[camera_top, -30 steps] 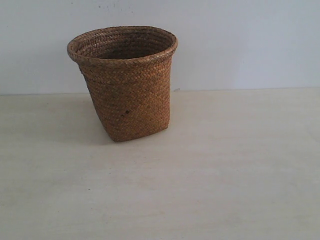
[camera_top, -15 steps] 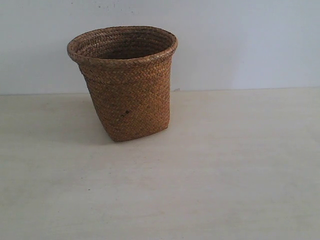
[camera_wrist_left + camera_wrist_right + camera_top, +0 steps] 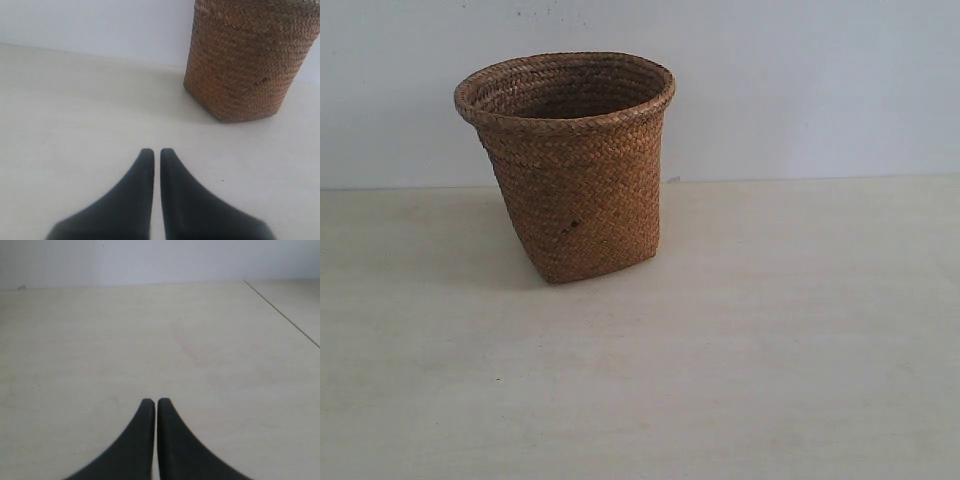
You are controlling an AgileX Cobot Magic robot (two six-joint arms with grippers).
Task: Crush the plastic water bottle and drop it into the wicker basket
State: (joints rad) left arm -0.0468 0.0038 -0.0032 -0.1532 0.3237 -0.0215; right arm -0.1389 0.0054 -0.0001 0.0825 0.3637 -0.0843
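Note:
The brown wicker basket (image 3: 575, 175) stands upright on the pale table, left of the middle in the exterior view, its round rim at the top. In the left wrist view the basket (image 3: 245, 65) sits some way beyond my left gripper (image 3: 157, 151), which is shut with nothing between its black fingers. My right gripper (image 3: 154, 401) is shut too, over bare tabletop, holding nothing. The plastic water bottle shows in no view; the inside of the basket is hidden. Neither gripper appears in the exterior view.
A pale wooden table (image 3: 770, 330) meets a white wall (image 3: 800, 80) behind the basket. A seam or table edge (image 3: 282, 315) runs diagonally in the right wrist view.

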